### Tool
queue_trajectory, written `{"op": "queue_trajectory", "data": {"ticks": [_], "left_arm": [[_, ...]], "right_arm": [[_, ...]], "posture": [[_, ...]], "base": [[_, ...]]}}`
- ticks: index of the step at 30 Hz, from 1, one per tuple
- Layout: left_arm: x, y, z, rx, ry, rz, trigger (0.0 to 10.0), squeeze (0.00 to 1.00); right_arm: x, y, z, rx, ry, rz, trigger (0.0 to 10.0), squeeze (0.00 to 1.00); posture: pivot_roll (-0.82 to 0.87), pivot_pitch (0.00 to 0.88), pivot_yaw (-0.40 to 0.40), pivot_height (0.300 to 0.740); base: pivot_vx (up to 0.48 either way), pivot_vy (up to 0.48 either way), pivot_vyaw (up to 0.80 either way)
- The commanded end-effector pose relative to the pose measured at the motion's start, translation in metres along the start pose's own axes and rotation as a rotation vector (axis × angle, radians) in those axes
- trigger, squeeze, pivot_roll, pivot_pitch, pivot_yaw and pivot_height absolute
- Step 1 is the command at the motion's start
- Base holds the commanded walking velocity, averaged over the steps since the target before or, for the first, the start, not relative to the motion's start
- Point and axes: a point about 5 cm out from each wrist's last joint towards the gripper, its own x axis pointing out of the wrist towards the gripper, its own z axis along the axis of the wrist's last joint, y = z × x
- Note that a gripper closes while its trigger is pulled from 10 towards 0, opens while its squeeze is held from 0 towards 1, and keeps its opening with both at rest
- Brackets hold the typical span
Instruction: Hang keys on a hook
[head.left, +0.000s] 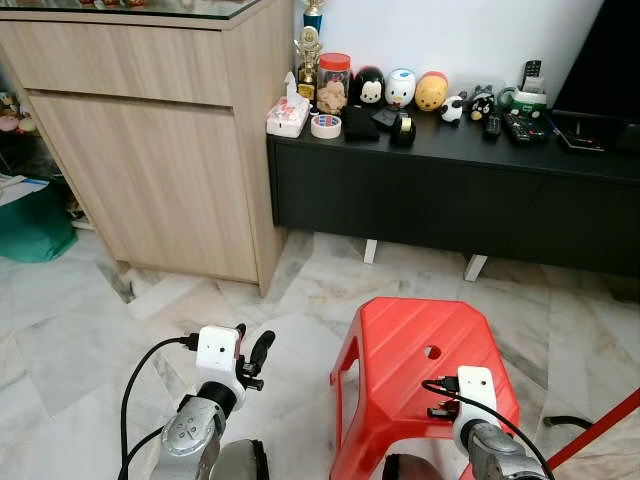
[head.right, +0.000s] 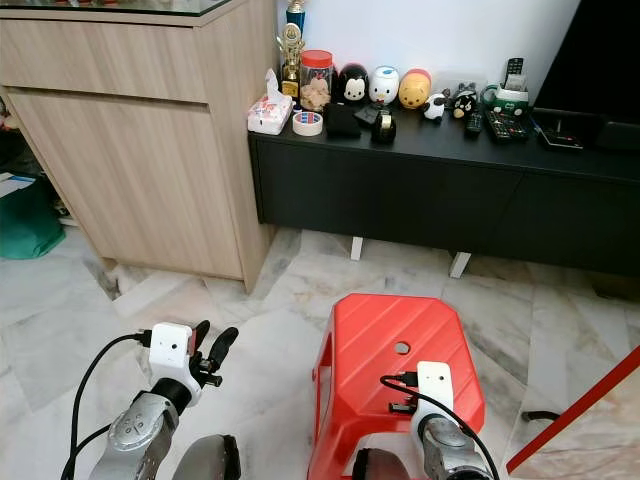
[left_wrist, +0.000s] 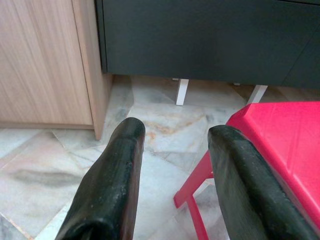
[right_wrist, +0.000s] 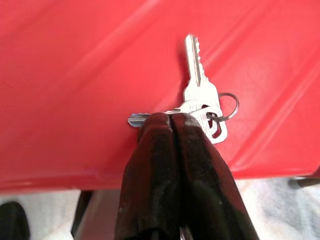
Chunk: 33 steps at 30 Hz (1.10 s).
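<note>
Right gripper (right_wrist: 170, 122) closed but not holding the keys (right_wrist: 202, 107), fingers pressed together over the sideways key's blade. Two silver keys plus a split ring (right_wrist: 227, 106) fanned out past the fingertips, one blade pointing straight away from the gripper, the other sticking out sideways. Keys right over the red stool (head.left: 420, 370) top; cannot tell whether clear of the plastic or touching it. Seen from the head, right wrist low above the stool's near edge, short of the round hole (head.left: 432, 352) in the seat.

Progress call: pickup not done yet. Carry and hang both left. No hook visible yet, so probably need to turn or walk to locate it first.

Left gripper (left_wrist: 172, 165) released, fingers spread with nothing between them. Held low off the stool's left side, above the marble floor (head.left: 80, 340), aimed toward the black counter (head.left: 450, 190) beyond the stool. Idle by the look of it.

Beyond the stool: black counter against the wall, carrying figurines, a tape roll (head.left: 325, 125), a jar (head.left: 333, 80), a tissue box (head.left: 287, 115) and remotes. Wooden cabinet (head.left: 150, 150) left of the counter, well off from the stool.

Risk guess: no grip on the keys yet, keys could swivel or slip during the carry.
</note>
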Motion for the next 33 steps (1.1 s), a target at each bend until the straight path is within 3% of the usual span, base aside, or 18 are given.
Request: {"op": "queue_trajectory", "data": {"ticks": [1, 16, 18, 19, 20, 22, 25, 33], "left_arm": [[0.002, -0.001, 0.0, 0.014, 0.007, -0.007, 10.0, 0.0], [0.003, -0.001, 0.001, 0.014, 0.002, -0.004, 10.0, 0.0], [0.003, 0.0, 0.0, 0.013, 0.004, -0.003, 10.0, 0.0], [0.003, 0.0, 0.0, 0.013, 0.004, -0.002, 10.0, 0.0], [0.002, 0.0, 0.0, 0.013, 0.005, -0.002, 10.0, 0.0], [0.002, 0.0, -0.001, 0.013, 0.009, -0.002, 10.0, 0.0], [0.002, -0.001, -0.001, 0.011, 0.008, -0.003, 10.0, 0.0], [0.005, 0.001, 0.002, 0.02, 0.002, -0.006, 10.0, 0.0]], "right_arm": [[0.0, 0.002, 0.011, 0.025, -0.052, 0.011, 10.0, 0.0], [-0.001, 0.006, 0.028, 0.061, -0.159, 0.032, 10.0, 0.0], [-0.002, 0.0, 0.035, 0.082, -0.206, -0.012, 10.0, 0.69], [-0.002, -0.002, 0.037, 0.089, -0.216, -0.024, 10.0, 0.69], [-0.002, -0.003, 0.038, 0.093, -0.223, -0.031, 10.0, 1.0], [-0.002, -0.01, 0.041, 0.092, -0.214, -0.111, 10.0, 1.0], [-0.001, -0.013, 0.042, 0.113, -0.197, -0.132, 10.0, 1.0], [0.001, -0.004, 0.045, 0.118, -0.171, -0.114, 10.0, 1.0]], "posture": [[0.02, 0.0, -0.049, 0.606], [0.02, 0.0, -0.052, 0.606], [0.02, 0.0, -0.052, 0.606], [0.02, 0.0, -0.052, 0.606], [0.02, 0.0, -0.051, 0.606], [0.02, 0.0, -0.051, 0.606], [0.02, 0.0, -0.05, 0.606], [0.02, 0.0, -0.05, 0.606]], "base": [[0.0, 0.0, 0.0], [0.0, 0.0, 0.0], [0.0, 0.0, 0.0], [0.0, 0.0, 0.0], [0.0, 0.0, 0.0], [0.0, 0.0, 0.0], [0.0, 0.0, 0.0], [0.0, 0.0, 0.0]]}}
